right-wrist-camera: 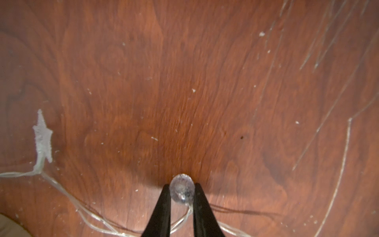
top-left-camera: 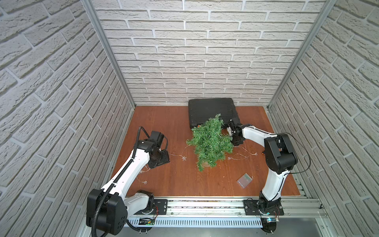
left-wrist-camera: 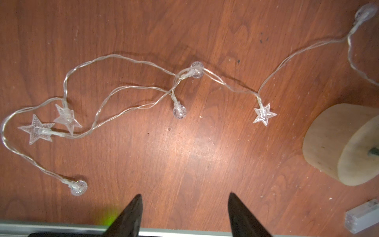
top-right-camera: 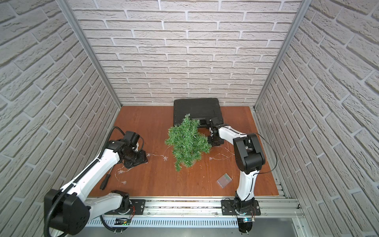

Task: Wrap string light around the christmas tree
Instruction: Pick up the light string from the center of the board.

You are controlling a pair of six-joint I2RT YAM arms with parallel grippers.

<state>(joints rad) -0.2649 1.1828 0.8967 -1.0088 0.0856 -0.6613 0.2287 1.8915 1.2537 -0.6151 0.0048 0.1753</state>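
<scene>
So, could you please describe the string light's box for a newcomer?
Find the green christmas tree mid-table. Between it and the front rail, on the right arm's side, lies a small clear box. Unlike the nearby stars and round bulbs, it is rectangular.

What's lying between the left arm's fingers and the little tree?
The string light: thin wire with a clear star, on the wooden table, seen in both top views.

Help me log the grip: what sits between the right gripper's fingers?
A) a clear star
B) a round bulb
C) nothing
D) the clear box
B: the right wrist view shows the right gripper closed on a round bulb of the string light.
</scene>
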